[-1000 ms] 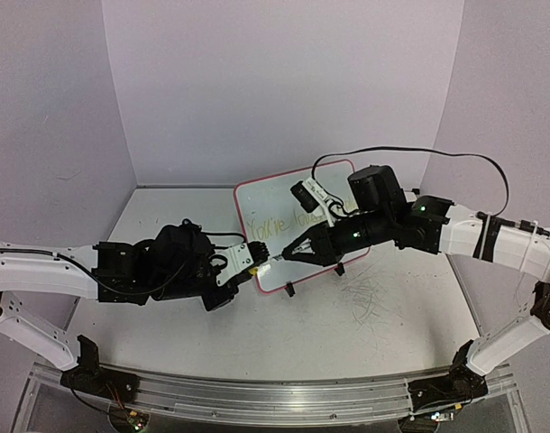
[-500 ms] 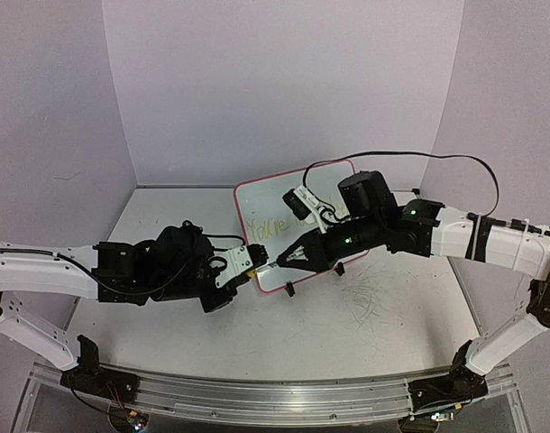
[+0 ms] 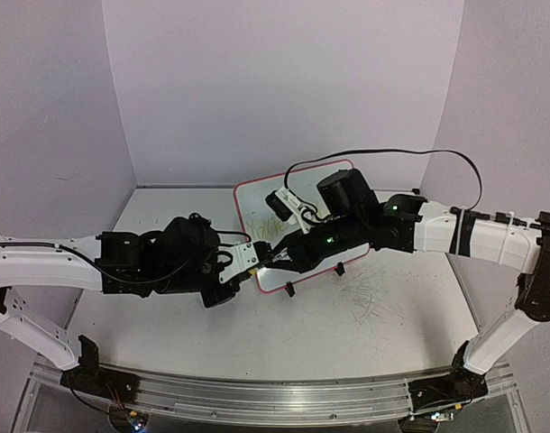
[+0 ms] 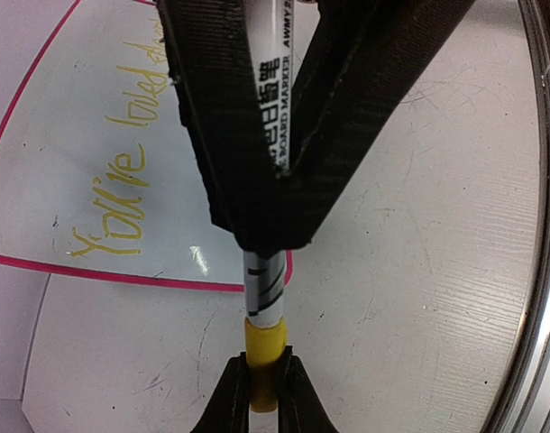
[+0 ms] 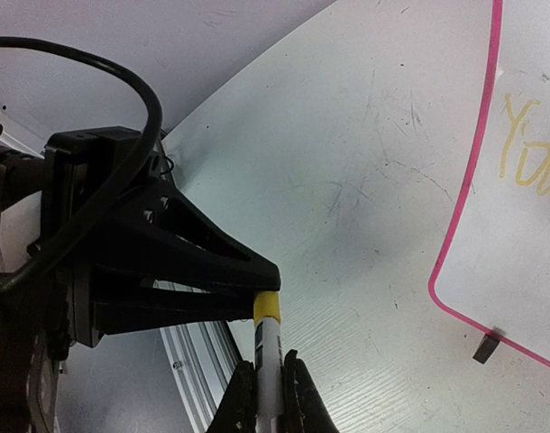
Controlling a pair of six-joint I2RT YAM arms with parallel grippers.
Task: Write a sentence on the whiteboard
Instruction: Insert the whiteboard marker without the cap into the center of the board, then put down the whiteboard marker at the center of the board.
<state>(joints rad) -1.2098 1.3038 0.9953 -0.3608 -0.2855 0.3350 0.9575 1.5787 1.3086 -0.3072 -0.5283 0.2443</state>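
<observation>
The whiteboard [image 3: 257,203] with its pink-red rim stands tilted at the table's middle, partly hidden behind my right arm. The pale-yellow sentence shows in the left wrist view [image 4: 122,180], and its start shows in the right wrist view [image 5: 527,149]. My left gripper [image 3: 254,260] is shut on the marker's yellow cap [image 4: 264,347]. My right gripper [image 3: 275,256] is shut on the white marker body [image 5: 269,356]. The marker's end sits inside the cap [image 5: 268,307]. Both grippers meet tip to tip, well above the table in front of the board's near left corner.
Faint grey scribble marks [image 3: 370,293] lie on the table right of the board. The board's black stand feet [image 3: 290,290] stick out in front. An aluminium rail [image 3: 257,397] runs along the near edge. A black cable [image 3: 392,153] arcs above my right arm.
My right arm has moved left with the marker and its end has gone into the cap held by my left gripper. The left arm has hardly moved.
</observation>
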